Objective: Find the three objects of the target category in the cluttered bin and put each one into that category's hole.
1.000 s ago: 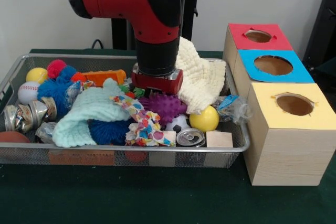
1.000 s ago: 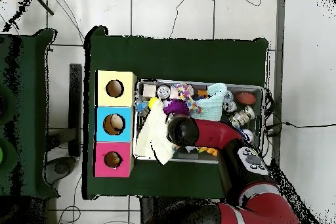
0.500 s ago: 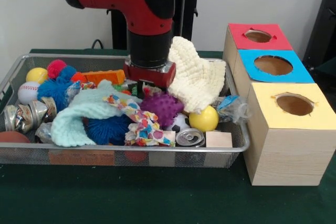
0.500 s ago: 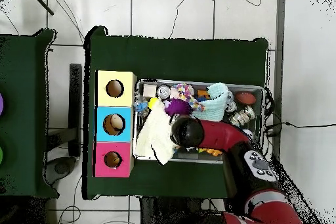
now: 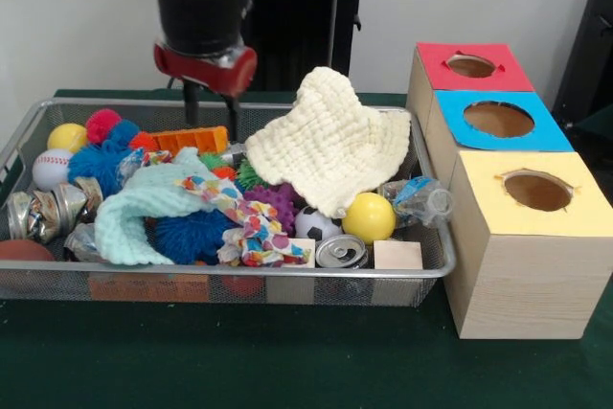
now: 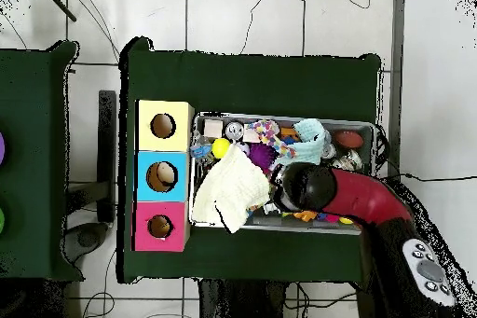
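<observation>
Lifting clear of the bin (image 5: 436, 270), the gripper (image 5: 212, 109) has risen empty, jaws apart, leaving the cream cloth (image 5: 330, 150) shifted; no object is secured yet.

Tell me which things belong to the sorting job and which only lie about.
Job: tool, bin with its clutter, red box, blue box, yellow box.
Lying about: side table, floor cable.
</observation>
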Motion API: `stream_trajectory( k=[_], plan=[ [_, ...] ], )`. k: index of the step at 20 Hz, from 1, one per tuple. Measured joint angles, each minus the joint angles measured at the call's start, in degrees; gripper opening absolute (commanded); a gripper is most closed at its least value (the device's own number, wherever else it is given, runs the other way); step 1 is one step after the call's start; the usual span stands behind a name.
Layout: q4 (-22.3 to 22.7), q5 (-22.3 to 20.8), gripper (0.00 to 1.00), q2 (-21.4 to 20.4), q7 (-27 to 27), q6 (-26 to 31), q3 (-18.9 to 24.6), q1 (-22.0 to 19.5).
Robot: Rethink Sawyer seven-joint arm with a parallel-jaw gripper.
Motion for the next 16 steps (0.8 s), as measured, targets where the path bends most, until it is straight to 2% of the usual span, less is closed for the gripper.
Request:
stream_trajectory(
  k=[3, 7, 16],
  plan=[
    [-0.3, -0.7, 1.0, -1.8, -0.1, 2.2, 0.4, -2.6],
    [-1.5, -2.4, 1.0, -2.4, -0.5, 2.5, 1.3, -5.7],
    [-7.2, -10.2, 1.0, 2.6, -1.8, 2.5, 4.2, -11.2]
  ],
)
